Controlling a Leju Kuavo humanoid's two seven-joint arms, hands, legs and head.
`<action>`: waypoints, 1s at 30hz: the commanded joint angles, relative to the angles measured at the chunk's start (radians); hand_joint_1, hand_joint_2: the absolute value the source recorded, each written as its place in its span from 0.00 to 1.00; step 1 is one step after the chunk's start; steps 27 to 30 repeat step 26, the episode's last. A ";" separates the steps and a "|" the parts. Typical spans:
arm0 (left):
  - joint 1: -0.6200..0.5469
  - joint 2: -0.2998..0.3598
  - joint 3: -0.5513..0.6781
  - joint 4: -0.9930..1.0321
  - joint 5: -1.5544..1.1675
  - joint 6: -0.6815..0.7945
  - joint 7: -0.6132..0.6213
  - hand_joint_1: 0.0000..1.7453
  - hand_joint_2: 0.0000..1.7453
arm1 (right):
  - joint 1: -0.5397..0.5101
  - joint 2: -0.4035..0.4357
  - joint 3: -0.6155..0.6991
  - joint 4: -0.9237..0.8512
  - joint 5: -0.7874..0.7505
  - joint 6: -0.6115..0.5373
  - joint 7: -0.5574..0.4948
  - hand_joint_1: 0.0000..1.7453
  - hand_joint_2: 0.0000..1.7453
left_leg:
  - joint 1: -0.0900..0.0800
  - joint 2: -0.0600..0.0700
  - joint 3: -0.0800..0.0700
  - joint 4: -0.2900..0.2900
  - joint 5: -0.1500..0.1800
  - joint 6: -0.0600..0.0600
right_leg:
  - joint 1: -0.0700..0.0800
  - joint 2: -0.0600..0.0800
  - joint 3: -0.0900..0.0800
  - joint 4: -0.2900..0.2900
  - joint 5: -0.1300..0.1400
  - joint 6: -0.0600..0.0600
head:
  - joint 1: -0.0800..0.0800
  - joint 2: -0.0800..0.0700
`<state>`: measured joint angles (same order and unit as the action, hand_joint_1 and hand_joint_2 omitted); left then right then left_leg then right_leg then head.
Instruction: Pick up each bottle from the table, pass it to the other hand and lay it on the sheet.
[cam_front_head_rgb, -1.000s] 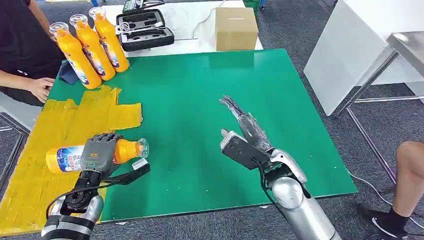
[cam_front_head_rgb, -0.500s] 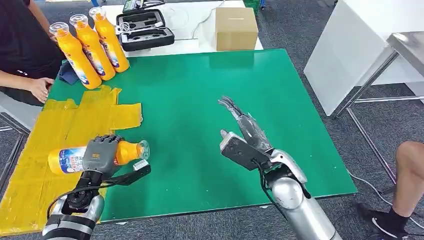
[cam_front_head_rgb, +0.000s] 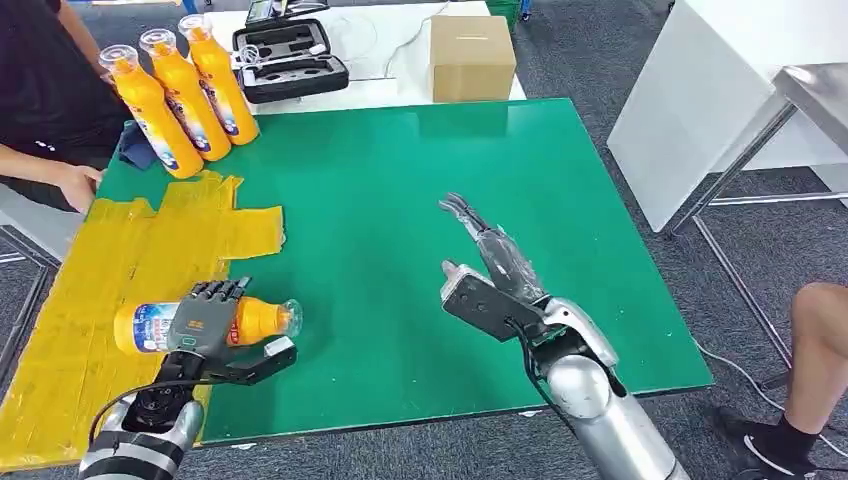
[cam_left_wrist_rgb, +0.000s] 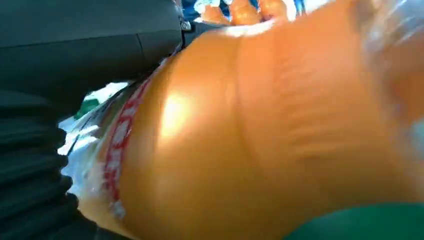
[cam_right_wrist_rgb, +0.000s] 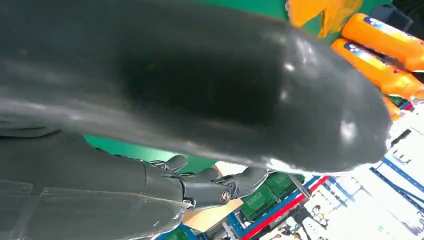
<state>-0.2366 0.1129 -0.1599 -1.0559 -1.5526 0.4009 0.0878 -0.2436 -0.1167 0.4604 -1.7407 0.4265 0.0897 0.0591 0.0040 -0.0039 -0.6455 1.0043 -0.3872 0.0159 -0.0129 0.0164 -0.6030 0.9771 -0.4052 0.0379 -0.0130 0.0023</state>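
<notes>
Lying on its side at the near right edge of the yellow sheet (cam_front_head_rgb: 120, 260), cap over the green mat (cam_front_head_rgb: 420, 200), the orange bottle (cam_front_head_rgb: 250, 318) is held by the left hand (cam_front_head_rgb: 205, 325), whose fingers wrap over its middle. Three more bottles (cam_front_head_rgb: 185, 90) stand side by side just beyond the sheet's far end, near a person's hand (cam_front_head_rgb: 78, 185). Well right of the sheet, the right hand (cam_front_head_rgb: 490, 275) hovers over the mat, fingers spread and holding nothing.
</notes>
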 joint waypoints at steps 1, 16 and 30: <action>-0.055 0.056 -0.107 0.139 -0.018 -0.013 0.047 0.00 0.00 | -0.026 -0.020 0.032 0.032 -0.002 0.009 0.005 0.00 0.00 | 0.000 0.000 0.003 -0.001 -0.001 -0.001 | 0.000 -0.001 0.003 0.000 -0.001 -0.001 | 0.000 0.000; 0.108 -0.359 0.403 -0.658 0.380 0.297 -0.468 0.00 0.00 | 0.096 -0.032 0.030 -0.021 0.044 -0.033 0.000 0.00 0.00 | 0.000 -0.005 0.001 0.004 -0.003 0.000 | 0.001 -0.006 0.003 0.001 -0.004 0.000 | 0.000 0.000; 0.106 -0.328 0.369 -0.631 0.365 0.297 -0.470 0.00 0.00 | 0.096 -0.035 0.037 -0.012 0.045 -0.036 -0.003 0.00 0.00 | -0.001 -0.001 0.001 0.000 -0.002 -0.001 | 0.000 -0.002 0.001 0.000 -0.002 -0.001 | 0.000 0.000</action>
